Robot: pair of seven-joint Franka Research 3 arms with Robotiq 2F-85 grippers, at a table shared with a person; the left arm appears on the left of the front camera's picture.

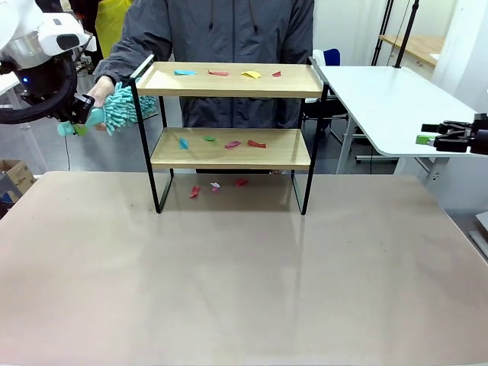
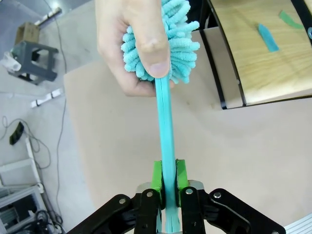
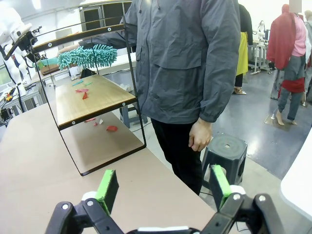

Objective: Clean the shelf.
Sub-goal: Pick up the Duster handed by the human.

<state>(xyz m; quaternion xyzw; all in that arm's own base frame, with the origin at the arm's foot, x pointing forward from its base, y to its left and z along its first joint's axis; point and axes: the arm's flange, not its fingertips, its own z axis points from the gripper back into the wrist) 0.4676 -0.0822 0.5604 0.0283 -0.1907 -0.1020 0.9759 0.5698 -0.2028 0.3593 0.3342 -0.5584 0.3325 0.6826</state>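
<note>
The shelf (image 1: 229,80) stands mid-table, a two-tier wooden rack on a black frame, with coloured paper scraps (image 1: 251,75) on both boards. A teal fluffy duster (image 1: 126,107) hangs left of its top board. My left gripper (image 1: 80,122) is shut on the duster's handle (image 2: 165,131), green pads (image 2: 157,175) pressed on either side. A person's hand (image 2: 131,44) still grips the duster head (image 2: 178,34). My right gripper (image 1: 431,138) hovers far right, open and holding nothing, with its pads (image 3: 108,187) wide apart. In the right wrist view the shelf (image 3: 92,95) and duster (image 3: 87,55) lie upper left.
More scraps (image 1: 215,185) lie on the table under the shelf. A person (image 1: 221,30) stands behind the shelf. A white side table (image 1: 389,95) sits at the right, a stool (image 3: 225,148) beside the person. The near tabletop (image 1: 244,282) is bare.
</note>
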